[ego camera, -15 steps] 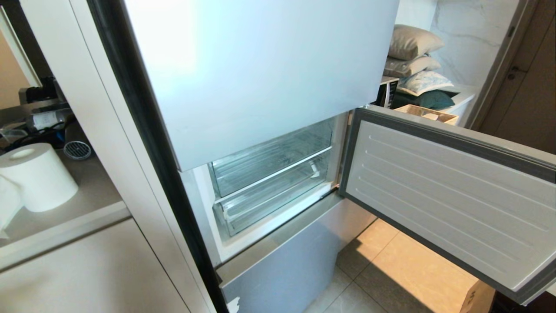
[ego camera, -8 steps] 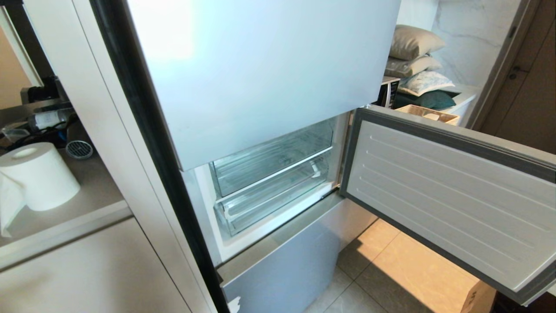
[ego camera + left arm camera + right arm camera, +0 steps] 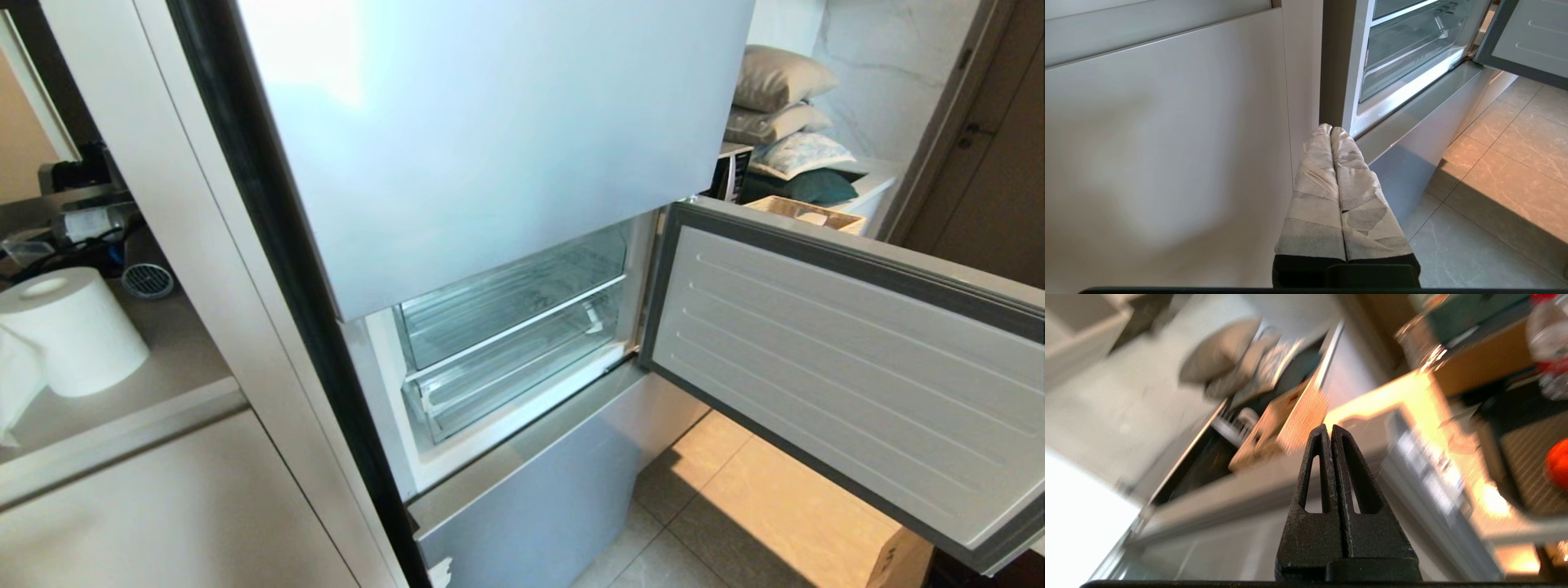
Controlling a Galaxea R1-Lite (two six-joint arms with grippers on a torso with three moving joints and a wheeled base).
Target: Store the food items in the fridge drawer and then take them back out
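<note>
Pressing its tape-wrapped jaws together on nothing, the left gripper (image 3: pixel 1331 130) hangs low beside the open fridge. The right gripper (image 3: pixel 1328 430), jaws likewise clenched and empty, points past a blurred red shape, possibly the tomato (image 3: pixel 1559 464), on a dark ribbed surface. Inside the fridge, the shallow clear fridge drawer (image 3: pixel 510 305) sits below a taller-fronted drawer (image 3: pixel 522 371).

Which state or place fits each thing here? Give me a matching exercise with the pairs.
Things:
1. fridge door
2. paper roll
3. pillows
4. left tool

States or places:
A. stacked at the far right, behind the fridge
B. shut, holding nothing
C. swung open to the right
D. standing on the counter at the left

Pairs: 1-C, 2-D, 3-A, 4-B
</note>
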